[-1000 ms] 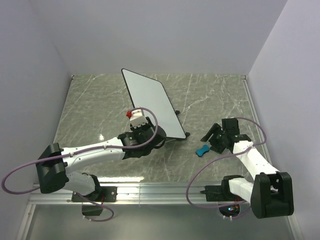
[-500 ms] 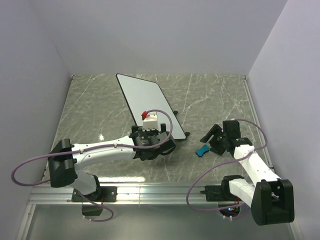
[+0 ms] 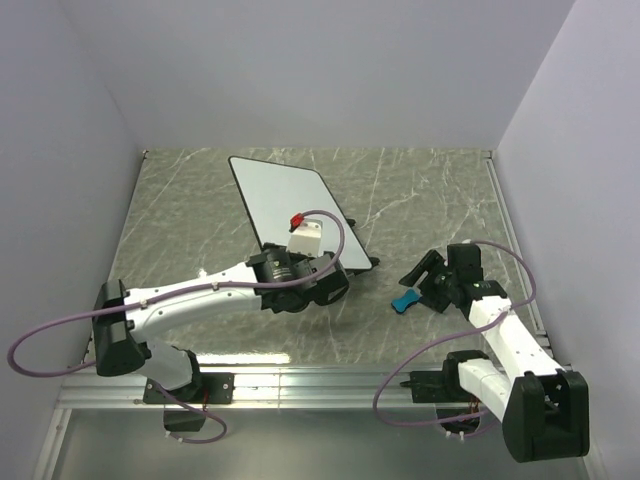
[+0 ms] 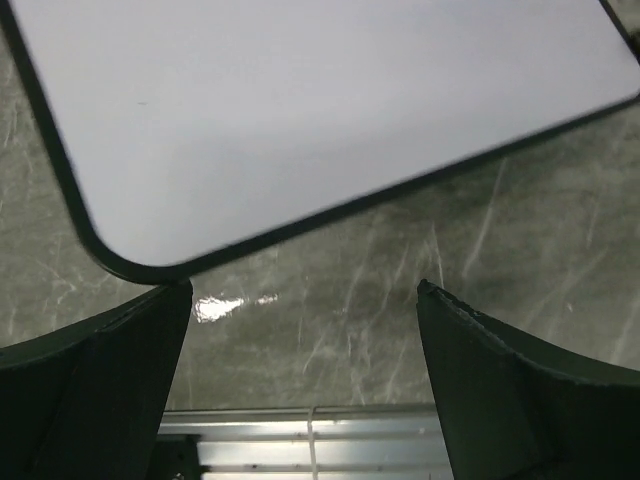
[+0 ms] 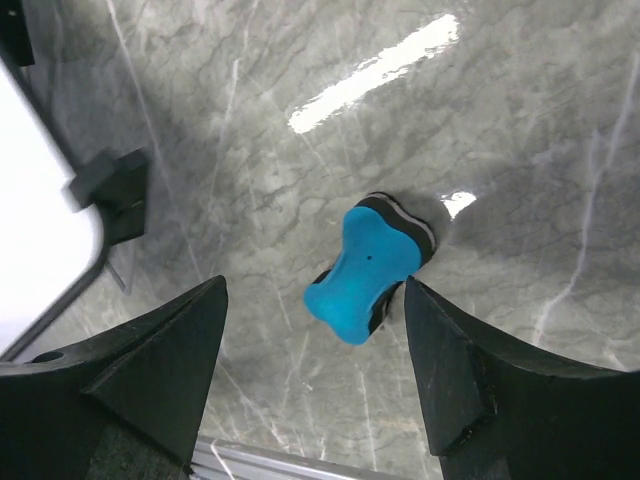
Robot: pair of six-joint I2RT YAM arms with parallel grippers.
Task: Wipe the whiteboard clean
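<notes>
The whiteboard [image 3: 283, 203] sits on the grey marbled desk [image 3: 450, 190], left of the middle. Its far short side is close to the far edge and its near short side lies about halfway to the near edge. It is propped at a slant, and a black stand foot [image 3: 372, 265] rests on the desk beside its near right corner. The left hand [image 3: 322, 285] hangs over the desk just at the board's near end, released, with its two dark fingers [image 4: 90, 400] spread wide and nothing between them. From the left wrist, the whiteboard [image 4: 320, 110] fills the upper part of the view. Its rounded, black-framed corner lies just above the left finger's tip, and whether the two touch cannot be told. The aluminium rail [image 4: 310, 450] along the desk's near edge shows below. The right hand [image 3: 420, 283] is over the right half of the desk, nearer the right edge, and is also released, with its fingers [image 5: 130, 380] well apart. A small blue eraser [image 5: 368, 268] with a dark underside lies flat on the desk in the gap between them, and neither finger touches it. In the overhead view the eraser [image 3: 405, 300] lies just beside the hand, on its left side, well apart from the board. The right wrist view catches one rounded corner of the whiteboard [image 5: 30, 220] at its left border, with the stand foot [image 5: 115, 185] next to it.
</notes>
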